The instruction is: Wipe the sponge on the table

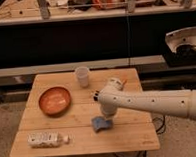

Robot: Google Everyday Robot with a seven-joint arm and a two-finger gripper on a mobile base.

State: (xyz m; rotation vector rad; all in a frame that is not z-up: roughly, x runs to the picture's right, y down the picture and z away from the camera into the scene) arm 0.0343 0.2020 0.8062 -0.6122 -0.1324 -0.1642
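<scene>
gripper: right on top of the sponge (grip, can't tell)
sponge: on table, near front edge

the table fills the middle and lower frame, with the long counter behind it across the top. on the table, the bowl sits left of centre, the cup stands behind and right of it near the back edge, and the bottle lies at lower left by the front edge. the sponge lies right of the bottle. the gripper is directly above the sponge, its arm reaching in from the right.
</scene>
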